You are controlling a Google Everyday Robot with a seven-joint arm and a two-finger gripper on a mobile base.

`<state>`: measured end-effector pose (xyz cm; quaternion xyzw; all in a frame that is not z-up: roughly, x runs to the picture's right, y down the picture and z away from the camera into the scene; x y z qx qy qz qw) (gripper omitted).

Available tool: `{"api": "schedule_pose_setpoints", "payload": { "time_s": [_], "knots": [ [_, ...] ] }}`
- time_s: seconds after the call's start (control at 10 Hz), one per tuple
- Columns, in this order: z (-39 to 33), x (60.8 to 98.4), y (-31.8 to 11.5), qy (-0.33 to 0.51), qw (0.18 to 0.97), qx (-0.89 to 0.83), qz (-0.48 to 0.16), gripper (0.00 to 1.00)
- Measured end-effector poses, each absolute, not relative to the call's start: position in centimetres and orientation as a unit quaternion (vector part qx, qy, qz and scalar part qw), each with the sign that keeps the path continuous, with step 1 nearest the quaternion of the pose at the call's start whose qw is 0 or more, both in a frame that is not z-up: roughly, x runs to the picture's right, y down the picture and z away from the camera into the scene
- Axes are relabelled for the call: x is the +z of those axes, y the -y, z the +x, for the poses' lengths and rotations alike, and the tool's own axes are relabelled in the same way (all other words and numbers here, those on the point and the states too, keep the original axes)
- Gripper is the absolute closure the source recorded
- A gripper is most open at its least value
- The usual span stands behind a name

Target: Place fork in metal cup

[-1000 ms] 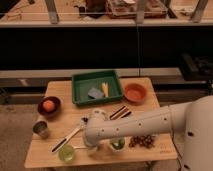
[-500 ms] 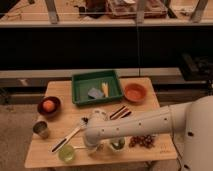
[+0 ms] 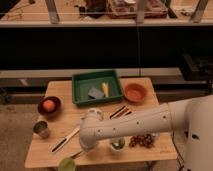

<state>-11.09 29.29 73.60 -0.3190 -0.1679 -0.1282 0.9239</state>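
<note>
The green cup has moved toward the front edge. The gripper (image 3: 82,148), low over the desk (image 3: 60,92) front edge near the green cup (image 3: 67,164), has shifted a little to the left. The arm shift is slight.

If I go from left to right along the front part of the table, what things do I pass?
Metal cup → green cup → the robot's gripper, low over the table just right of the green cup → pale cup with green stuff inside → cluster of small dark bits.
</note>
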Motion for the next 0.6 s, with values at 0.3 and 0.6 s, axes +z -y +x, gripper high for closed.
{"api": "schedule_pose_setpoints", "payload": {
  "time_s": [0.3,0.6],
  "knots": [
    [-11.4,73.9,-27.3,0.159,0.921,-0.135,-0.329,0.74],
    [-10.4,76.1,-23.8,0.154,0.920,-0.147,-0.331,0.74]
  ]
}}
